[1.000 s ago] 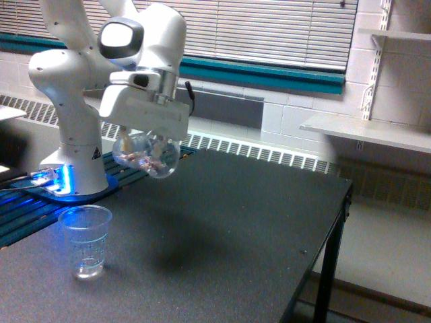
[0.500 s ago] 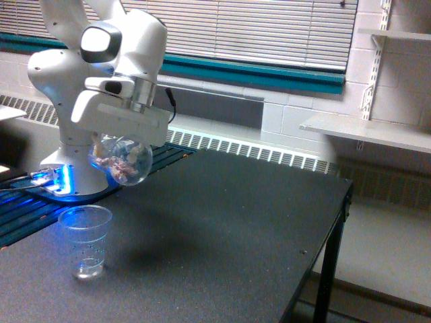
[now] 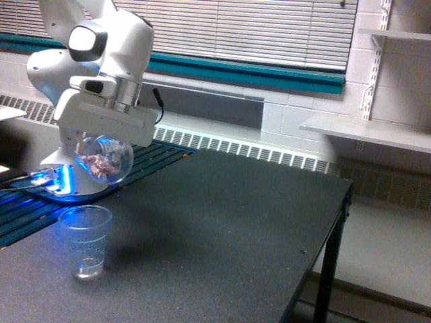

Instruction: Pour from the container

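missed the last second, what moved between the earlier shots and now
The hand, shut on the clear rounded plastic jar of brownish-pink pieces, carried it toward the exterior view's left, to above the tapered clear measuring cup. That cup stayed put and looks empty on the black table.

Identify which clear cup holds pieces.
The rounded container held in the pincer, with brownish-pink pieces inside; the tapered cup on the table looks empty.

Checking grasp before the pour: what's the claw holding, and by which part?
The claw holds the clear rounded container of brownish-pink pieces by its upper part, above the measuring cup. The exact contact is hidden under the claw body.
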